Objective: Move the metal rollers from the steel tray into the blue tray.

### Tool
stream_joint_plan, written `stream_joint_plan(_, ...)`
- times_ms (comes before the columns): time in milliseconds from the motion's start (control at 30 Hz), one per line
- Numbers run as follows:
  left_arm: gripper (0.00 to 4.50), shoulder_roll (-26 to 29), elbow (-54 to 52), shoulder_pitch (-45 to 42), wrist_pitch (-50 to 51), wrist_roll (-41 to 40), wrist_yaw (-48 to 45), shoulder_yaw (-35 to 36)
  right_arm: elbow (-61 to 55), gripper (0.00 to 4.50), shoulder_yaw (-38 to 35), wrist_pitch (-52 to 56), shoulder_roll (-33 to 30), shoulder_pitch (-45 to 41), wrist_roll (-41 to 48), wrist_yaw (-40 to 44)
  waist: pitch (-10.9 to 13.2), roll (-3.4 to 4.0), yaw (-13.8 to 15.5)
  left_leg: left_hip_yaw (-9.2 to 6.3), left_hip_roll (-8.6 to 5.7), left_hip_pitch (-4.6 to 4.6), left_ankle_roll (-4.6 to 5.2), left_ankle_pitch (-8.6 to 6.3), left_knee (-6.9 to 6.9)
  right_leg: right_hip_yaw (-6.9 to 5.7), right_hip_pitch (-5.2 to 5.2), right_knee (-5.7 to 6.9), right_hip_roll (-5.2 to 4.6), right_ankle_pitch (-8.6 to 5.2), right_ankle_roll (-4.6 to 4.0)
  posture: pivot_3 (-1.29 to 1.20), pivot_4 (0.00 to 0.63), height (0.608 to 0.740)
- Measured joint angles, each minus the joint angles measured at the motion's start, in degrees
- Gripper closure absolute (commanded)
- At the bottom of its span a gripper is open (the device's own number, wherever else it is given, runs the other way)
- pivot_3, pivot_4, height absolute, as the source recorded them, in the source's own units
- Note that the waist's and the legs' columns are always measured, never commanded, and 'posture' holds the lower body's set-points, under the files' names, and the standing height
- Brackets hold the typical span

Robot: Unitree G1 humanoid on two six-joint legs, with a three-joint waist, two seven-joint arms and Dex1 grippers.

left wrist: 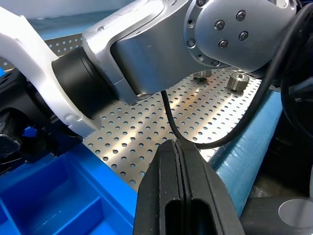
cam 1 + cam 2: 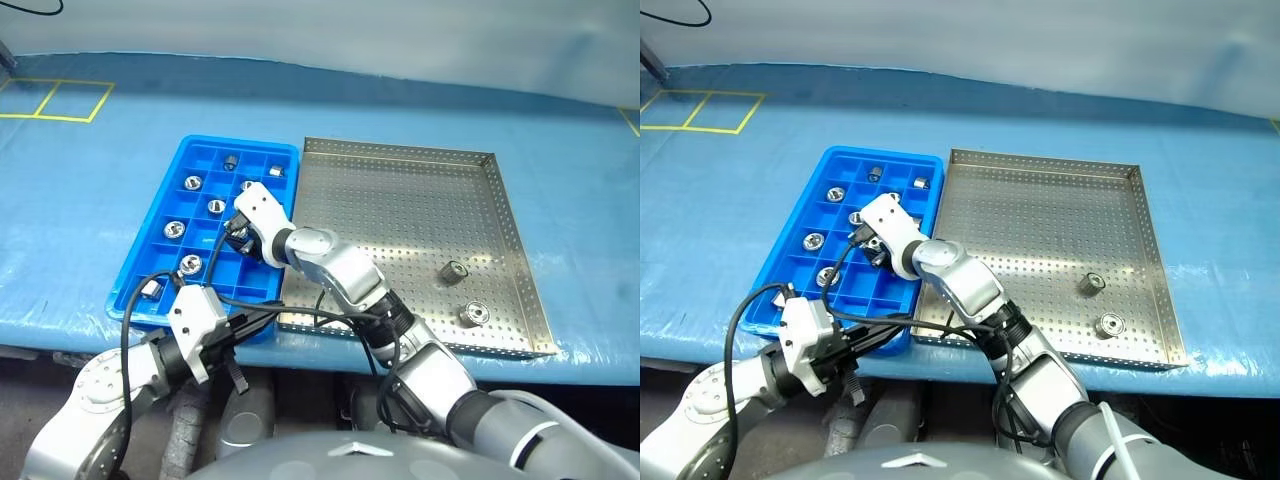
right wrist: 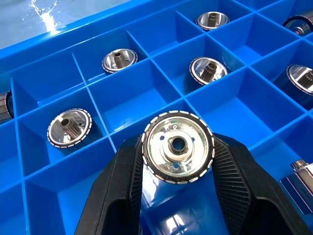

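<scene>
We see the right arm stretched forward and across to the left, its wrist bent so that the right gripper (image 3: 177, 161) hangs over the middle of the bright blue rectangular plastic tray with a grid of square compartments (image 2: 168, 167); its two black fingers (image 3: 122, 186) are clamped on one small shiny silver metal roller with a hollow centre (image 3: 177, 147), held face-on to the wrist camera above a compartment of that tray; the left arm is folded back low at the near left, its left gripper (image 2: 243, 327) just off the blue tray's near right corner, pointing towards the right, with its fingers (image 1: 182, 196) pressed together on nothing; more rollers sit one to a compartment in the blue tray, among them one (image 2: 193, 183) near the far left and one (image 2: 175, 229) by the left wall; the large square shiny steel tray with a perforated floor and low rim (image 2: 500, 190) lies just right of the blue tray, their long sides touching or nearly so, and we cannot tell which; two rollers lie in it towards its near right corner, one (image 2: 456, 271) farther and one (image 2: 472, 314) nearer; both trays rest on a table covered with a glossy blue sheet (image 2: 80, 200), which has yellow tape lines (image 2: 60, 100) at its far left corner; behind the table's far edge runs a pale grey backdrop (image 2: 400, 35).
</scene>
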Motion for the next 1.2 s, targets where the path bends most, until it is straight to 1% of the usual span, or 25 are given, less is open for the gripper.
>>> stream_joint_plan(33, 4.50, 0.1, 0.1, 0.1, -0.3, 0.1, -0.1, 0.0, 0.4, 2.10, 0.0, -0.2, 0.0, -0.1, 0.0, 0.1, 0.0, 0.00, 0.0, 0.00, 0.00, 0.03, 0.00, 0.00, 0.00, 0.00, 0.02, 0.01, 0.00, -0.01, -0.01, 0.26, 0.150, 0.740)
stream_joint_plan(67, 4.50, 0.2, 0.2, 0.2, -0.5, 0.1, -0.2, 0.0, 0.7, 1.84, 0.0, -0.3, 0.0, -0.1, 0.0, 0.1, 0.0, 0.01, 0.0, 0.01, 0.01, 0.08, 0.00, 0.00, 0.00, 0.01, 0.05, 0.02, 0.00, -0.01, -0.02, 0.25, 0.150, 0.740)
stream_joint_plan(167, 4.50, 0.6, 1.0, 0.0, -0.9, 0.1, -1.0, -0.2, 0.6, 0.87, 0.0, -0.3, 0.0, -0.1, 0.0, 0.1, 0.0, 0.02, -0.1, 0.02, 0.01, 0.10, 0.00, 0.00, 0.00, 0.01, 0.07, 0.03, 0.00, -0.02, -0.03, 0.23, 0.150, 0.740)
stream_joint_plan(267, 4.50, 0.6, 2.5, -0.8, -1.6, 0.4, -1.4, -0.8, -0.8, 0.87, -0.1, 0.5, -0.2, 0.2, -0.1, -0.4, 0.0, 0.02, -0.1, 0.03, 0.00, 0.00, 0.00, 0.00, 0.00, 0.02, -0.02, 0.02, -0.02, -0.02, -0.03, 0.21, 0.150, 0.740)
stream_joint_plan(333, 4.50, 0.7, 3.5, -1.6, -2.2, 0.4, -2.2, -1.4, -4.0, 0.87, -0.9, 1.7, -0.6, 1.9, -0.3, -1.7, 0.0, 0.02, 0.0, 0.00, -0.03, -0.16, 0.00, 0.00, 0.01, 0.00, -0.12, -0.02, -0.02, -0.02, -0.02, 0.19, 0.150, 0.740)
stream_joint_plan(400, 4.50, 0.8, 5.2, -2.9, -2.9, 0.5, -3.1, -2.0, -10.5, 0.87, -3.1, 3.8, -2.7, 5.1, -0.6, -3.5, 0.0, 0.03, 0.2, -0.03, -0.08, -0.29, -0.01, -0.01, 0.01, 0.00, -0.16, -0.07, -0.07, 0.00, 0.00, 0.18, 0.150, 0.740)
stream_joint_plan(467, 4.50, 0.9, 6.8, -3.9, -3.5, 0.6, -3.9, -2.4, -16.6, 0.87, -5.9, 6.0, -6.7, 7.0, -2.3, -5.7, 0.0, 0.05, 0.2, -0.01, -0.13, -0.31, -0.02, -0.01, 0.02, 0.01, -0.16, -0.12, -0.12, 0.02, 0.04, 0.15, 0.150, 0.740)
stream_joint_plan(500, 4.50, 1.0, 7.7, -4.5, -3.9, 0.5, -4.4, -2.5, -20.1, 0.87, -8.0, 7.6, -9.4, 8.2, -3.4, -7.0, 0.0, 0.04, 0.2, 0.00, -0.14, -0.31, -0.02, -0.01, 0.03, 0.01, -0.14, -0.16, -0.14, 0.02, 0.05, 0.14, 0.150, 0.740)
stream_joint_plan(567, 4.50, 1.1, 9.4, -5.5, -4.5, 0.5, -5.5, -2.6, -25.4, 0.87, -13.7, 12.2, -12.6, 10.8, -4.8, -9.6, 0.0, 0.04, -0.1, 0.02, -0.13, -0.31, -0.02, -0.01, 0.03, 0.02, -0.14, -0.17, -0.14, 0.02, 0.06, 0.12, 0.150, 0.740)
stream_joint_plan(700, 4.50, 1.2, 13.1, -8.9, -5.6, 0.4, -8.1, -3.0, -33.3, 0.87, -25.5, 25.7, -17.0, 13.8, -6.3, -13.1, 0.0, 0.10, -1.3, 0.04, -0.04, -0.24, -0.02, -0.01, -0.01, 0.03, -0.19, -0.07, -0.03, 0.00, 0.01, 0.08, 0.150, 0.740)
stream_joint_plan(767, 4.50, 1.3, 14.5, -9.8, -5.8, 0.3, -9.3, -3.0, -36.0, 0.87, -29.6, 32.2, -18.8, 14.5, -6.4, -13.4, 0.0, 0.10, -2.1, 0.05, -0.01, -0.21, -0.01, -0.02, -0.07, 0.03, -0.20, -0.04, -0.01, -0.01, 0.00, 0.07, 0.150, 0.740)
stream_joint_plan(867, 4.50, 1.7, 16.4, -10.8, -6.2, 0.3, -10.9, -3.1, -37.9, 0.87, -33.9, 40.0, -19.6, 14.9, -5.7, -12.6, 0.0, 0.10, -3.5, 0.04, 0.00, -0.19, 0.00, -0.02, -0.12, 0.04, -0.21, -0.03, 0.01, 0.02, 0.04, 0.06, 0.150, 0.740)
stream_joint_plan(900, 4.50, 1.7, 16.8, -11.5, -6.3, 0.3, -11.3, -3.1, -38.4, 0.87, -34.9, 42.3, -19.7, 15.1, -5.0, -12.0, 0.0, 0.10, -3.8, 0.04, 0.00, -0.19, 0.00, -0.02, -0.13, 0.04, -0.21, -0.02, 0.02, 0.09, 0.17, 0.05, 0.150, 0.740)
stream_joint_plan(1000, 4.50, 1.7, 17.3, -12.9, -6.3, 0.3, -12.0, -3.5, -39.2, 0.87, -36.5, 46.6, -18.7, 15.1, -3.6, -10.8, 0.0, 0.10, -4.3, 0.04, -0.01, -0.19, 0.00, -0.02, -0.11, 0.06, -0.19, -0.02, 0.02, 0.13, 0.25, 0.05, 0.150, 0.740)
stream_joint_plan(1067, 4.50, 1.7, 17.5, -13.3, -6.3, 0.3, -12.3, -3.7, -39.5, 0.87, -37.8, 48.6, -17.7, 15.3, -3.2, -10.6, 0.0, 0.10, -4.3, 0.04, -0.03, -0.21, 0.00, -0.02, -0.10, 0.07, -0.18, -0.03, 0.01, 0.14, 0.27, 0.05, 0.150, 0.740)
stream_joint_plan(1200, 4.50, 1.7, 17.6, -13.8, -6.2, 0.3, -12.4, -4.4, -41.5, 0.87, -38.8, 49.0, -17.5, 18.6, -3.1, -10.7, 0.0, 0.10, -4.3, 0.04, -0.09, -0.24, 0.01, -0.02, -0.09, 0.11, -0.16, -0.08, -0.04, 0.12, 0.32, 0.05, 0.150, 0.740)
